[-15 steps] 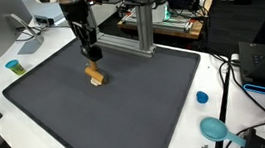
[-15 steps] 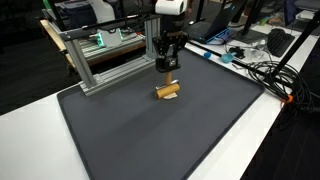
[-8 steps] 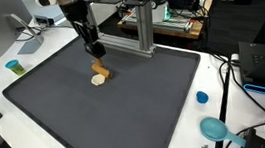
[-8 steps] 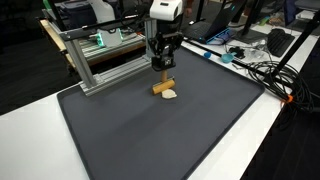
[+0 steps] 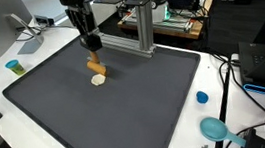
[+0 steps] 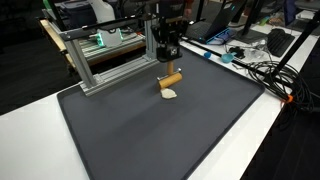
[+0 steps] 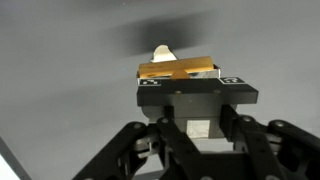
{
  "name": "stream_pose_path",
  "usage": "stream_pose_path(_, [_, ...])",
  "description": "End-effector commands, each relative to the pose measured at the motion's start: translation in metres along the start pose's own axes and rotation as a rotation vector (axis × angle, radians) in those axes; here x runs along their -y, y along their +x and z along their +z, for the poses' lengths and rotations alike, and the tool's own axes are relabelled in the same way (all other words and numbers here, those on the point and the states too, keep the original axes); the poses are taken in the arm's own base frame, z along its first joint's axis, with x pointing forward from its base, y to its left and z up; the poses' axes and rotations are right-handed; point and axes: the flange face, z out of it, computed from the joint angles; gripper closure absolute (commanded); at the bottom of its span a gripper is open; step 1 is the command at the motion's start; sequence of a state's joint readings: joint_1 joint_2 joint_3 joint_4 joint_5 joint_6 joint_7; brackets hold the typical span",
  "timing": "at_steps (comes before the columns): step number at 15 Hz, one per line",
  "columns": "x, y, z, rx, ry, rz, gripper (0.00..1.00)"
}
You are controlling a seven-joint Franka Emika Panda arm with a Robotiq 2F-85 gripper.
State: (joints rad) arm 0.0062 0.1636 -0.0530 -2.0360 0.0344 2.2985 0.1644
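Since a second ago the gripper has risen from the mat, carrying the wooden roller clear of the pale disc it rested on. The roller now hangs free and the disc is left behind. The white table is smooth and bears the broad, matte dark-grey mat with rounded corners. An aluminium frame of square extrusion stands at the table's far edge. The gripper is clenched on the handle of the roller, a golden-brown oblong bar held level above the mat near that far edge. The disc is small, cream and rounded, and lies flat just beneath the roller.
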Motion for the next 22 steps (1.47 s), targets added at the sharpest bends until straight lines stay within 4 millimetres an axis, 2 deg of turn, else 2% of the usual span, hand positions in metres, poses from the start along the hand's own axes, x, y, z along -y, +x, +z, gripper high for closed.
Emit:
stream_pose_path(1, [0.003, -0.012, -0.031, -0.064, 0.009, -0.016, 0.79])
stream_pose_path(2, [0.001, -0.015, -0.029, -0.03, 0.006, -0.011, 0.79])
stream_pose_path(3, [0.004, -0.007, -0.029, -0.041, 0.011, -0.009, 0.54])
stream_pose_path(4, [0.003, -0.009, -0.028, -0.036, 0.011, -0.009, 0.54])
stream_pose_path(5, [0.002, -0.01, -0.025, -0.03, 0.01, -0.009, 0.79])
stream_pose_path(13, [-0.014, -0.001, 0.011, 0.005, 0.012, 0.023, 0.79])
stream_pose_path(22, [-0.009, 0.026, 0.041, 0.009, -0.021, 0.022, 0.79])
